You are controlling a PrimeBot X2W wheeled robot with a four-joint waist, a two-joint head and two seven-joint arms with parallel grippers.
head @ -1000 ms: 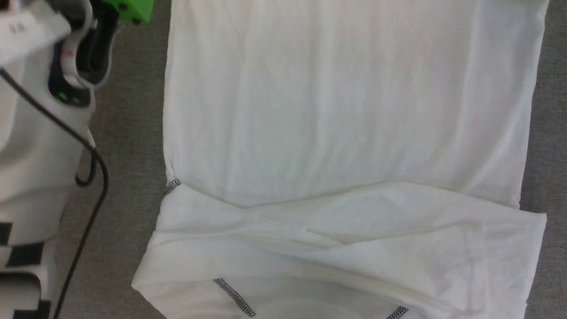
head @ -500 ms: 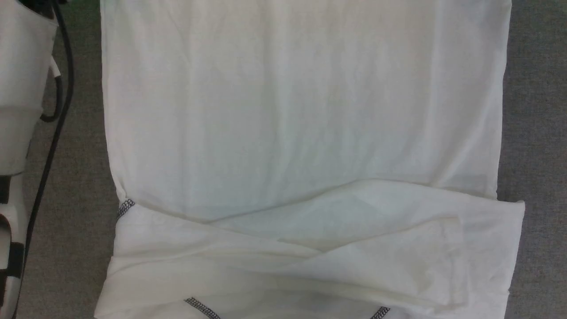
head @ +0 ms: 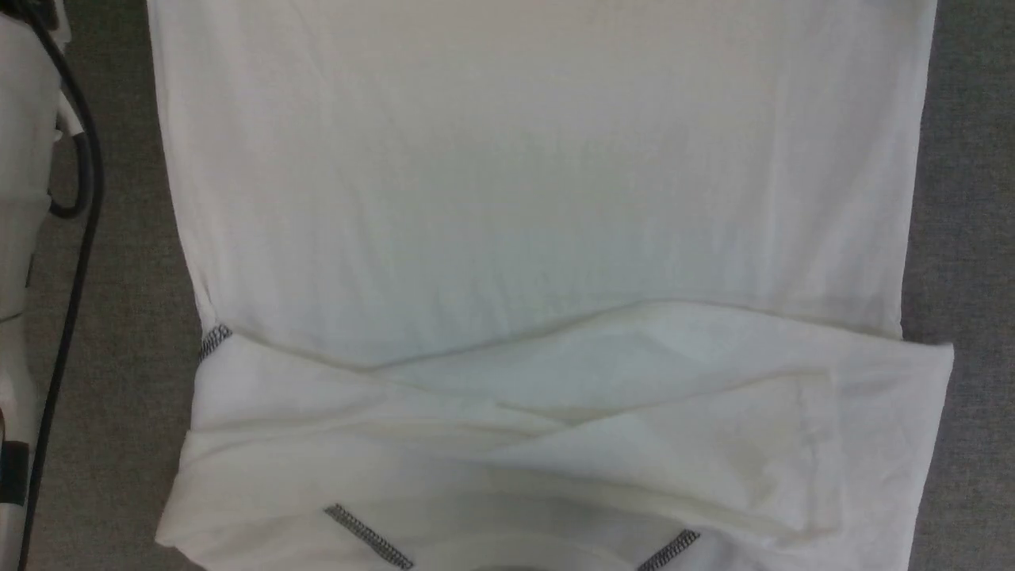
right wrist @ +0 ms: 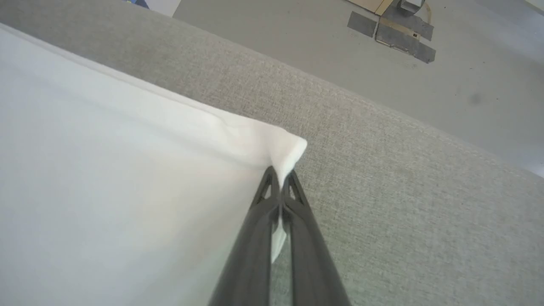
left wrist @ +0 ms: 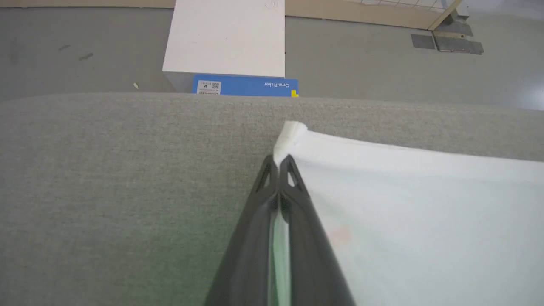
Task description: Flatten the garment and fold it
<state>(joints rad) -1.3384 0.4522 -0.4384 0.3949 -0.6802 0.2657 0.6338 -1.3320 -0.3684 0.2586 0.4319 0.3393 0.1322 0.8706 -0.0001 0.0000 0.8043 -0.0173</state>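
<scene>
Left wrist view: my left jaws are clamped tight on a corner of the shirt (left wrist: 403,221), the dark fingers (left wrist: 308,221) pressed together and white cloth bunched just past their tips on the grey worktop (left wrist: 106,191). Past the worktop's far edge, a white box (left wrist: 225,38) sits on the floor (left wrist: 382,55) with a blue box (left wrist: 246,86) right against it. Over to the right wrist view, and my right jaws are shut on another corner, cloth peaking above them. In the head view the shirt lies spread flat across the worktop, sleeves crossed over the body low in the picture, zigzag seams (head: 369,538) showing there. My pale left forearm (head: 20,159) and a black cable (head: 75,262) sit at the left edge, apart from the cloth.
</scene>
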